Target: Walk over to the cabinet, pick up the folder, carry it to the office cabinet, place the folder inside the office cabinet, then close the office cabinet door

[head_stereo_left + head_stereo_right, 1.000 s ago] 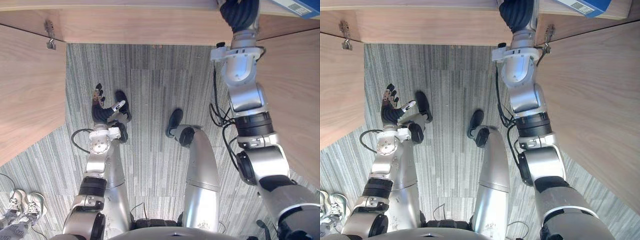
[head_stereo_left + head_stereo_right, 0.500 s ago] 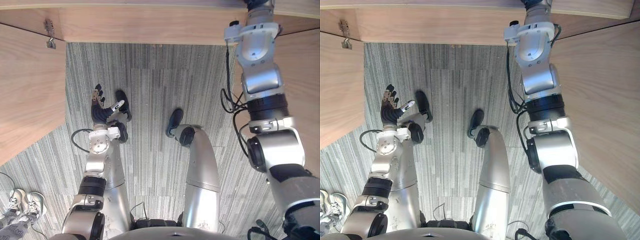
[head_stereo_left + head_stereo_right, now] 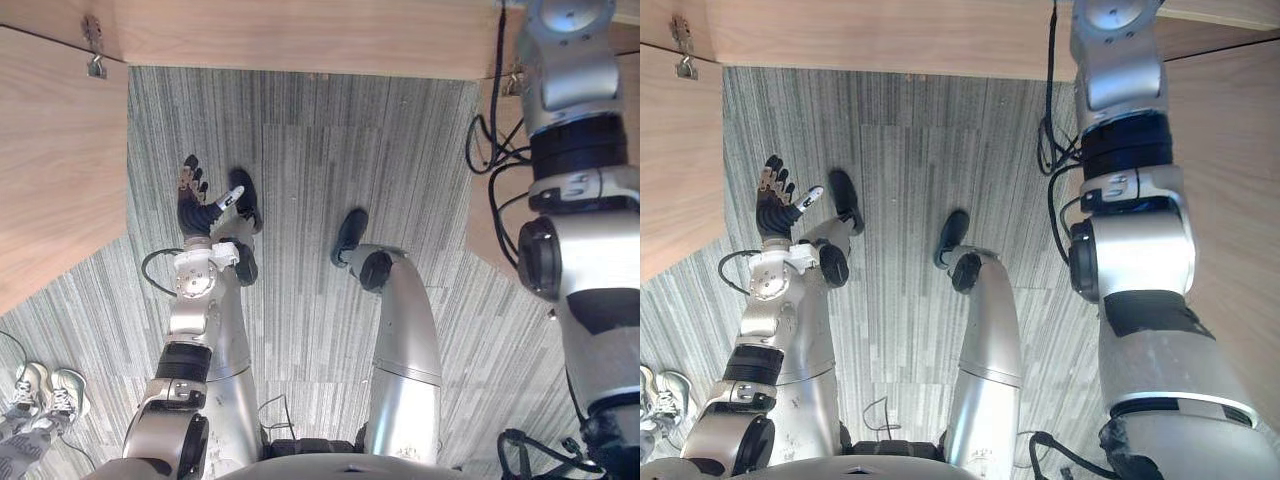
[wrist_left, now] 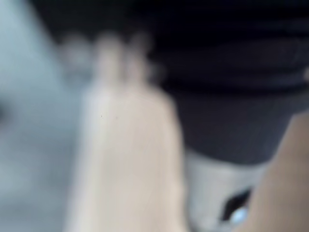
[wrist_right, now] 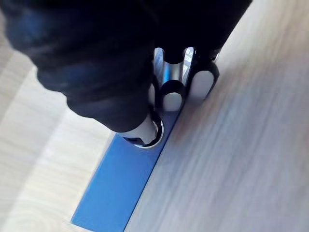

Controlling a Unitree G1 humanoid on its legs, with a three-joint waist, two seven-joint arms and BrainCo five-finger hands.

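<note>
Carpet point(image 3: 300, 150), grey with fine stripes, covers the floor below the head camera. Pale wood office cabinet point(image 3: 300, 40) runs along the top edge. Two wood doors stand open: left door point(image 3: 50, 170) and right door point(image 3: 1240, 200). One metal hinge point(image 3: 95, 55) at the left door's upper corner. One pair of light shoes point(image 3: 45, 390) belonging to a person, at the lower left.

One blue folder point(image 5: 120, 188), seen edge-on in the right wrist view, lies against pale wood boards. Which compartment cannot be told. Right hand point(image 5: 166, 96) is up at the cabinet, fingers closed and pressing against the folder's spine.

Left hand point(image 3: 190, 205) hangs low over the carpet, fingers straight and spread, holding nothing.
</note>
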